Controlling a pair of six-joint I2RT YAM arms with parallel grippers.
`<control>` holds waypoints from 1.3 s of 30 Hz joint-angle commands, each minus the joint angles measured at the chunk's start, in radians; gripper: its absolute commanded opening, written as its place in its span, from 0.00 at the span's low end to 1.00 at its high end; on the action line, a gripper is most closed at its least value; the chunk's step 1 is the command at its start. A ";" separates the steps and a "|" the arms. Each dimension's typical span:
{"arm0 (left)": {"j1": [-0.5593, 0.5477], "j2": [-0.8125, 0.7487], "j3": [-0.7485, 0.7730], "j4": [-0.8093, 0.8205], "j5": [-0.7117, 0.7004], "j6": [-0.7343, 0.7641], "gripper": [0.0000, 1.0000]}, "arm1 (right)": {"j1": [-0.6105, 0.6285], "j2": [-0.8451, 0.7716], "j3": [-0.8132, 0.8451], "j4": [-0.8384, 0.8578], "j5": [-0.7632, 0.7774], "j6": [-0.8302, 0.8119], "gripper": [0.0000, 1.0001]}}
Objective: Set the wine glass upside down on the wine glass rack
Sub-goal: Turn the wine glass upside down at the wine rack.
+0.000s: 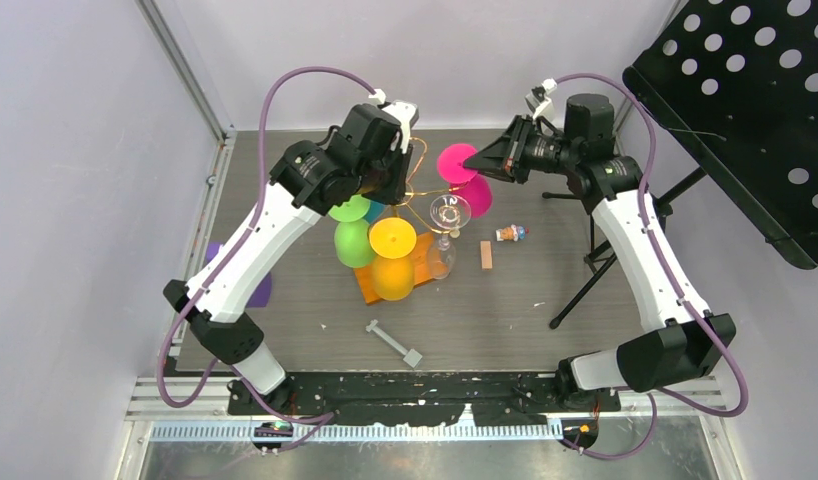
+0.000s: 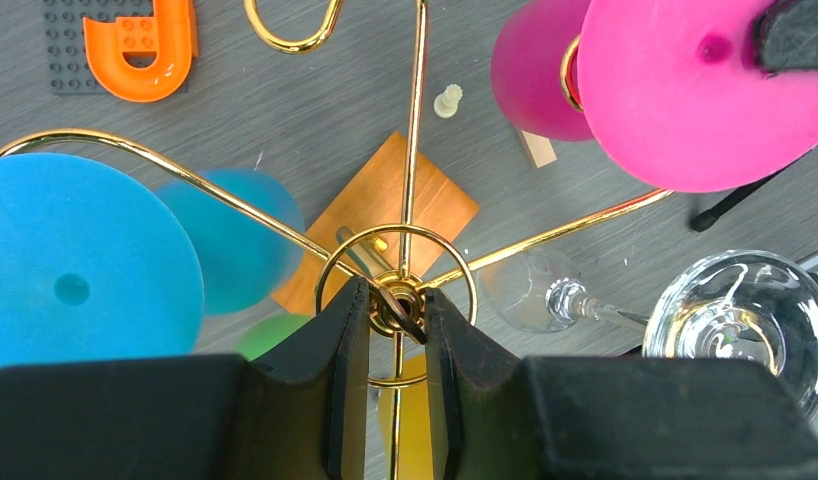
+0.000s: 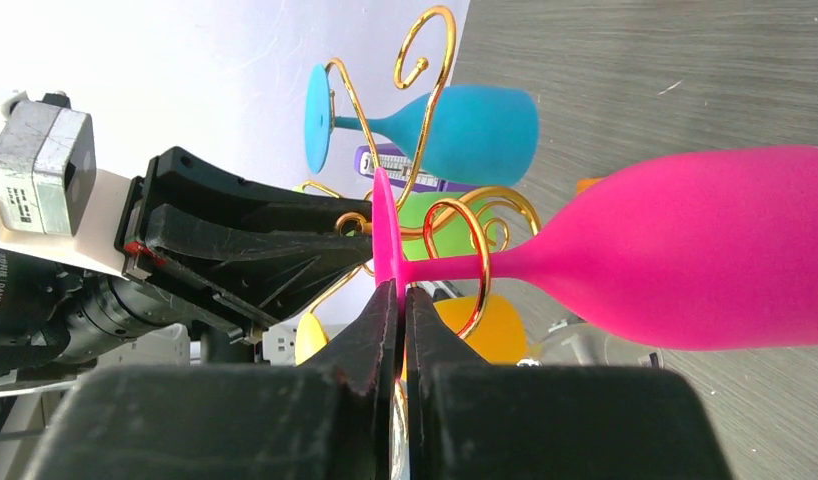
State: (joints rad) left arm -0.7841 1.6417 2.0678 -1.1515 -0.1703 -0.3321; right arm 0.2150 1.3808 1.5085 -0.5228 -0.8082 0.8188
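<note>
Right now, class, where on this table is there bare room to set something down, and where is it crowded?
Free: the table strip between the grey bar and the black stand leg, nearer than the wooden block. Crowded: around the wine glass rack and pink glass.

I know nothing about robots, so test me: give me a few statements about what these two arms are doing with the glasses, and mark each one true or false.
1. The right gripper pinches the pink glass by its flat foot. True.
2. The left gripper holds a blue glass. False: it is shut on the gold top of the wine glass rack.
3. The rack's base is orange wood. True.
4. The pink glass lies on the table. False: it is held in the air beside the rack's scrolls.
</note>
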 commanded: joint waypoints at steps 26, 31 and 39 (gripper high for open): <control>-0.006 -0.009 -0.034 0.038 0.048 0.007 0.21 | 0.000 0.137 0.091 0.146 -0.030 0.083 0.07; -0.006 -0.013 -0.034 0.042 0.048 0.009 0.21 | 0.003 0.128 0.065 0.229 -0.064 0.129 0.08; -0.006 -0.014 -0.031 0.038 0.049 0.009 0.21 | 0.003 0.124 0.064 0.248 -0.061 0.135 0.20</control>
State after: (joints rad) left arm -0.7860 1.6283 2.0510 -1.1339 -0.1520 -0.3313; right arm 0.2203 1.5146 1.5520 -0.3592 -0.8719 0.9394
